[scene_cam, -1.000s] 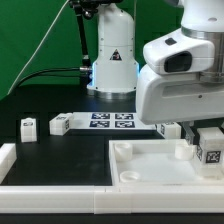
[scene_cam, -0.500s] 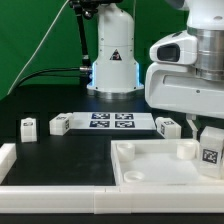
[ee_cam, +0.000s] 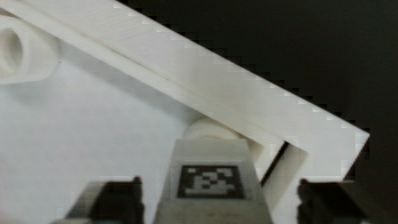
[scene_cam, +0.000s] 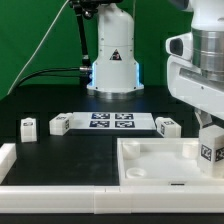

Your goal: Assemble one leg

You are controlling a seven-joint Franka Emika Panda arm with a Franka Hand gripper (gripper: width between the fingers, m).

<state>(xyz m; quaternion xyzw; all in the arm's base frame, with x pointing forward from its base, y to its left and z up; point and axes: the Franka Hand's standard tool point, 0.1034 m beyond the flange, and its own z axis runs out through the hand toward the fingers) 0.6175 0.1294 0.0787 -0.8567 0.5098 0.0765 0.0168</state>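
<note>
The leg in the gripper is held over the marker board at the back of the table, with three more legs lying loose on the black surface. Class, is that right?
Not quite. The leg in the gripper is at the near right corner of the tabletop, not over the marker board; both views show this. The three loose legs are right.

Exterior cam sits low, near table level, facing the arm base across the tabletop. Wrist cam looks down, very close. The 2 views share the leg, probably the tabletop rim too.
</note>
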